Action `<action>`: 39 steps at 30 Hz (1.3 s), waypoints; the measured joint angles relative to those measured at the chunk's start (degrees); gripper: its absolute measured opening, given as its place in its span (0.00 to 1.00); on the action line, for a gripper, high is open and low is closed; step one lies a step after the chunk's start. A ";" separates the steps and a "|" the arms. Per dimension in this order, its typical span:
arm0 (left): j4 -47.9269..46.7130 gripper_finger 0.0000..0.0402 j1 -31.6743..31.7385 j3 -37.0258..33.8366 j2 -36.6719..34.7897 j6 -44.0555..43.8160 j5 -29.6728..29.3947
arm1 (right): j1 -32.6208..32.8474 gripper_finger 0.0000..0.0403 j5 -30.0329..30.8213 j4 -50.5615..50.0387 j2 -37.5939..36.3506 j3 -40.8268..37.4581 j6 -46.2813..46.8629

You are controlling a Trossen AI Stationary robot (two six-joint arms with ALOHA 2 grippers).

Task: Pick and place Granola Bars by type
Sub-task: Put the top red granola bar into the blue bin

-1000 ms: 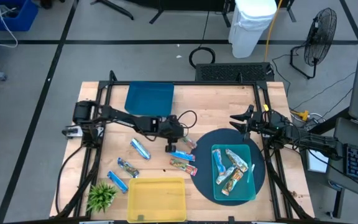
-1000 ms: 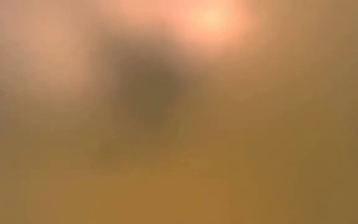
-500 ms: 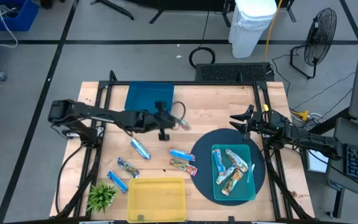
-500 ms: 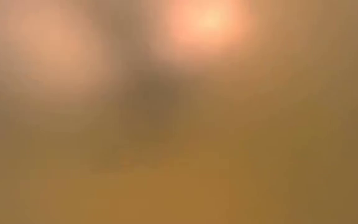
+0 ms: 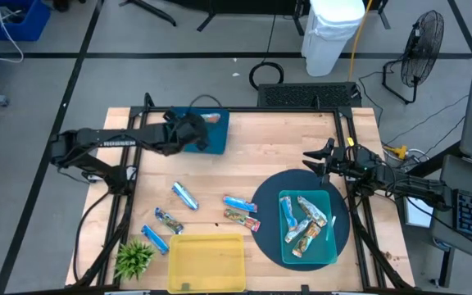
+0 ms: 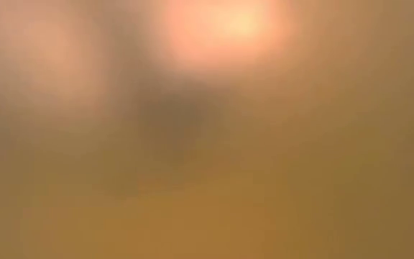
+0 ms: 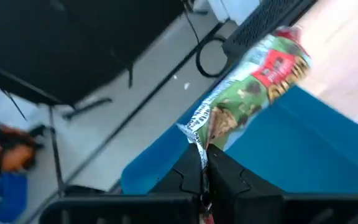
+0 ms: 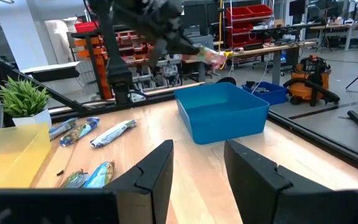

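Note:
My left gripper (image 5: 204, 121) is over the blue tray (image 5: 188, 141) at the table's far side, shut on a green-and-red granola bar (image 7: 253, 87); the bar also shows in the high view (image 5: 212, 117) and the right wrist view (image 8: 207, 56). Loose bars lie flat on the wood: blue-silver ones (image 5: 185, 196) (image 5: 240, 203) and multicoloured ones (image 5: 242, 217) (image 5: 169, 220). Several bars lie in the teal tray (image 5: 331, 246). My right gripper (image 5: 312, 157) waits open and empty at the table's right. The low view is a blur. My left gripper pinches the bar's crimped wrapper end (image 7: 197, 134) between its two shut fingers. The rest of the bar sticks out beyond the fingertips. The bar is lifted clear, above the blue tray.
A yellow tray (image 5: 207, 262) stands at the near edge with a small green plant (image 5: 133, 258) to its left. The teal tray sits on a dark round mat (image 5: 269, 201). A black frame rail (image 5: 129, 164) runs along each side of the table.
My left gripper has lifted the green-and-red bar from the middle of the table and carried it toward the far edge and left. It is now over the blue tray with the bar clear of the table.

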 joint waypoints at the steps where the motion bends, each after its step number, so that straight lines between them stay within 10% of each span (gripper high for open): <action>1: -0.38 0.02 1.06 -0.31 0.09 -0.20 1.24 | 0.00 0.33 0.00 0.00 0.01 0.00 0.01; 15: 27.68 0.01 14.57 -23.42 -16.96 5.72 24.04 | 0.00 0.33 0.01 0.02 0.10 0.00 -0.01; 22: 27.01 0.01 23.18 -30.02 -29.35 -8.54 25.51 | 0.00 0.33 0.00 0.00 0.10 0.00 -0.01; 39: 20.13 0.11 20.30 -28.16 -20.22 -15.10 31.60 | 0.00 0.33 0.00 0.01 0.10 0.00 -0.01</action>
